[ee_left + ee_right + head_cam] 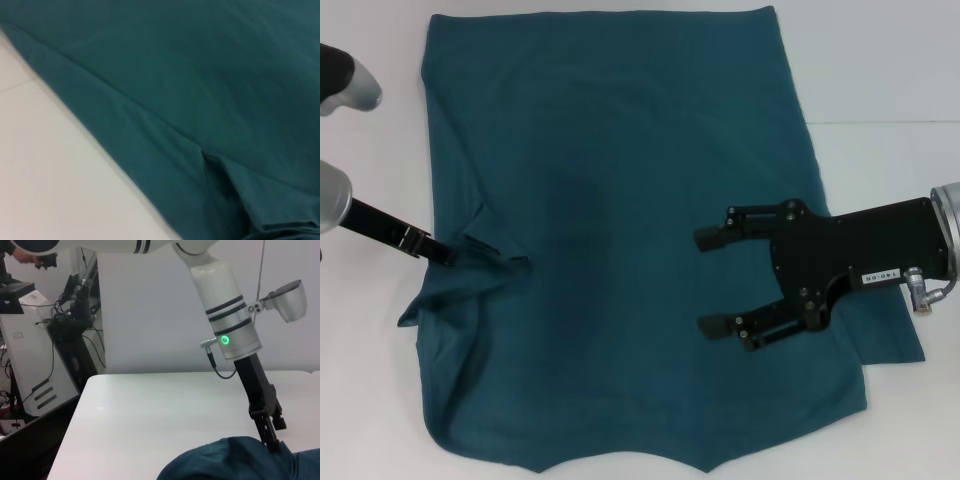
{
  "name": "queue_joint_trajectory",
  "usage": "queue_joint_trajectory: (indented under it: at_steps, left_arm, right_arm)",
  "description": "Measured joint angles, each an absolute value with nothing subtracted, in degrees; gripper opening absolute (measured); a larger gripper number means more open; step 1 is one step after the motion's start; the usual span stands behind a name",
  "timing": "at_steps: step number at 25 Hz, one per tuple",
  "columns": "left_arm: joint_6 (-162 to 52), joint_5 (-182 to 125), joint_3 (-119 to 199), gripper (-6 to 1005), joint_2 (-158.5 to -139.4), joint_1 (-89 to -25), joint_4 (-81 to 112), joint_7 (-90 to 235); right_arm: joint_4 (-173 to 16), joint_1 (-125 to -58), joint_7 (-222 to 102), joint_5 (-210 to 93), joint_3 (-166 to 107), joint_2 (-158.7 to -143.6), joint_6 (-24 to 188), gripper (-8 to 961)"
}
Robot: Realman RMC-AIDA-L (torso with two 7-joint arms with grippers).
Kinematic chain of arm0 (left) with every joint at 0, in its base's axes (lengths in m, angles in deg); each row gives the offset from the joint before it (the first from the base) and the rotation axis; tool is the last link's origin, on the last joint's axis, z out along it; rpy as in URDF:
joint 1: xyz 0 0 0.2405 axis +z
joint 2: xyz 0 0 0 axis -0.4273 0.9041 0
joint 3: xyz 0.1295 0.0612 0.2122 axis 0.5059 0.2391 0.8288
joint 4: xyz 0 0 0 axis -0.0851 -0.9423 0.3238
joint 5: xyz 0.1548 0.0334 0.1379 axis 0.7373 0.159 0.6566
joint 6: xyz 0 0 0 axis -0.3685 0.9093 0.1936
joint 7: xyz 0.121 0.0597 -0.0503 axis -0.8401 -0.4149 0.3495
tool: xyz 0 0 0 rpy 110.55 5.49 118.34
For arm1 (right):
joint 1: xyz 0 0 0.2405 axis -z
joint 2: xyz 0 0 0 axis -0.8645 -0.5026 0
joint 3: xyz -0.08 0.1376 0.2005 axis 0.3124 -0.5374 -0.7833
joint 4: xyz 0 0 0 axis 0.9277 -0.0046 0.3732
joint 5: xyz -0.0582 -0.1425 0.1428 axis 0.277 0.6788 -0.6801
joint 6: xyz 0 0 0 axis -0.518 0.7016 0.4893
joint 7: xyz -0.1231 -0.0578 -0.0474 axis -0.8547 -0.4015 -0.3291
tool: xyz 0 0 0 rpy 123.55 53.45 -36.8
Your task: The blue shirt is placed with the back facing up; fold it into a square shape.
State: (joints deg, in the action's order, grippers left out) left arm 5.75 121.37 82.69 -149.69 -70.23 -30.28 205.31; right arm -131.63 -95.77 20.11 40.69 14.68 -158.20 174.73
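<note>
The left claw point(442, 256) is open, at a fold of the blue shirt point(620, 200) at its left edge; the cloth bunches into a small ridge just past the tip. In the right wrist view the same claw point(272, 444) comes down steeply from a white arm whose ring shows a green light, its tip sunk into a raised hump of the shirt point(235, 460). The left wrist view shows only the shirt point(210, 90), with a seam and a crease, lying on the white tabletop point(45, 170).

The right claw point(715, 282) hovers over the right middle of the shirt, spread wide, its two black fingers pointing toward the left arm and gripping nothing. A small white label sits on its black body, too small to read.

The shirt lies flat across most of the white tabletop point(890, 60), its right sleeve sticking out beneath the right claw's body. Beyond the tabletop's left edge in the right wrist view stand a white cabinet point(35, 375) and dark cables point(75, 335).
</note>
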Motion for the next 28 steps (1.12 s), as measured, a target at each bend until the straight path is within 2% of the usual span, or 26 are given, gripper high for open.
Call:
queue_joint_trajectory:
  at_steps: [14,17,23,28]
  left_arm:
    - [2.5,121.8,84.2,776,-149.7,-71.6,-25.6,203.5]
    - [2.5,121.8,84.2,563,-149.71,-71.7,-25.4,203.0]
    - [2.5,121.6,84.2,358,-149.74,-71.9,-24.8,202.4]
    - [2.4,121.7,84.1,251,-149.77,-72.1,-24.2,202.1]
  right_arm:
    - [-131.4,-96.0,20.1,40.6,14.7,-158.23,174.4,945]
    - [-131.3,-96.0,20.1,40.6,14.7,-158.23,174.4,945]
    - [-131.2,-95.9,20.1,40.6,14.7,-158.23,174.3,945]
    - [-131.2,-95.6,20.1,40.6,14.6,-158.27,174.3,945]
